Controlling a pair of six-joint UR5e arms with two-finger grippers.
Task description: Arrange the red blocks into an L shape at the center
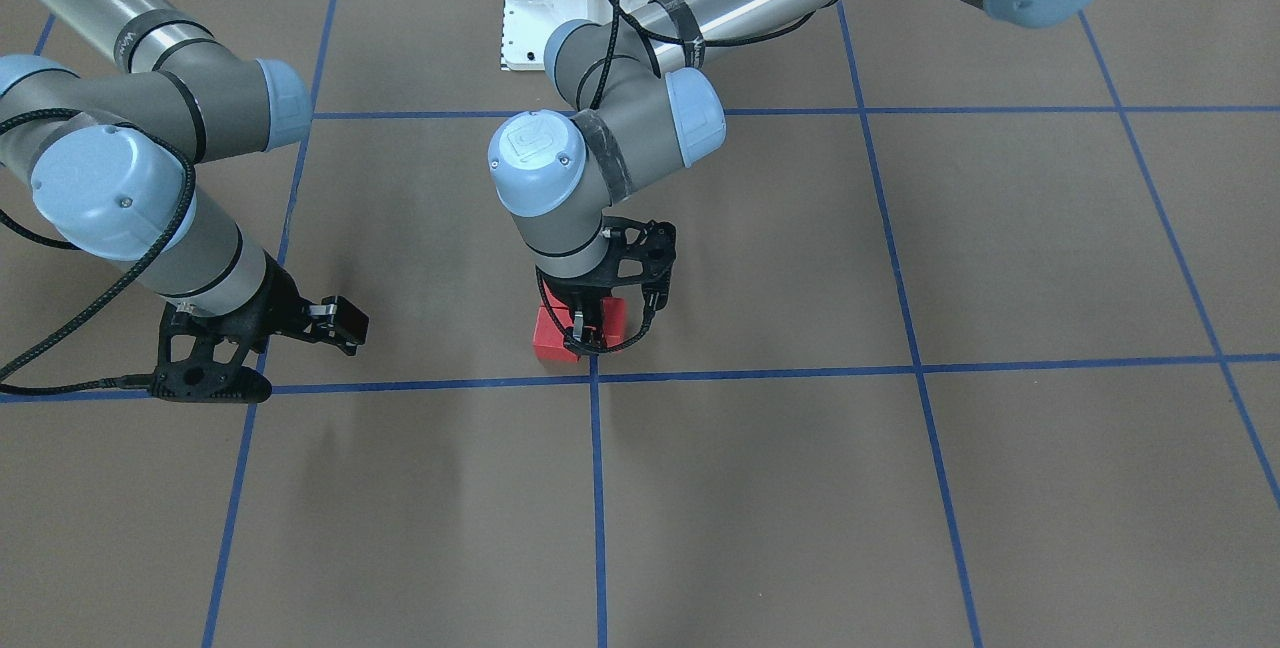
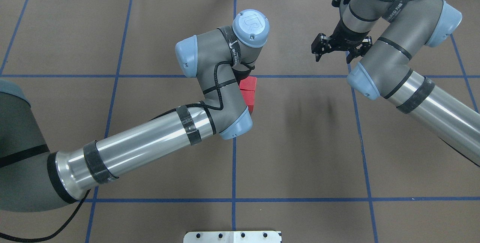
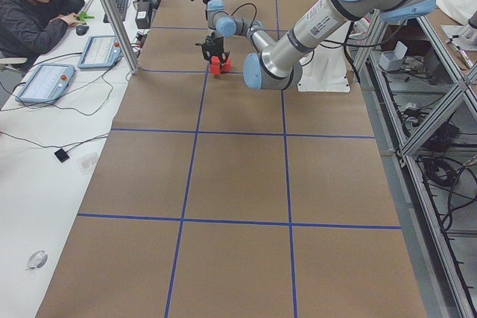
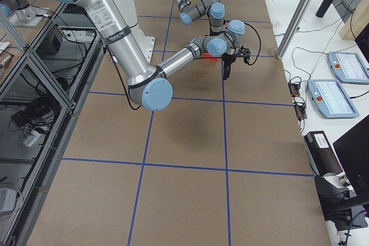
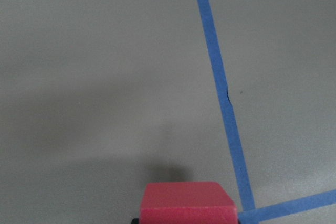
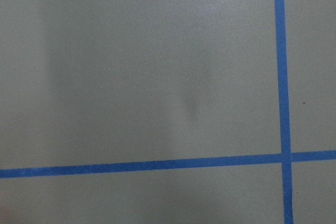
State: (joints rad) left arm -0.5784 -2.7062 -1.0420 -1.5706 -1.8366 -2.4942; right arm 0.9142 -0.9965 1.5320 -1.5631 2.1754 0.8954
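The red blocks (image 1: 555,338) sit packed together just on the robot's side of the center (image 1: 594,376), where two blue tape lines cross. From overhead, two red faces (image 2: 248,84) show beside the left wrist, and the rest is hidden under the arm. My left gripper (image 1: 588,333) points straight down into the cluster. It is shut on one red block (image 5: 186,200), which fills the bottom of the left wrist view next to the tape crossing (image 5: 247,214). My right gripper (image 1: 345,323) hovers off to the robot's right (image 2: 318,46), open with nothing in it.
The white robot base plate (image 1: 540,18) lies at the robot's edge of the brown grid-marked surface. A person (image 3: 37,5) sits at a side bench with tablets (image 3: 45,83). The right wrist view shows only bare paper and a tape crossing (image 6: 284,157).
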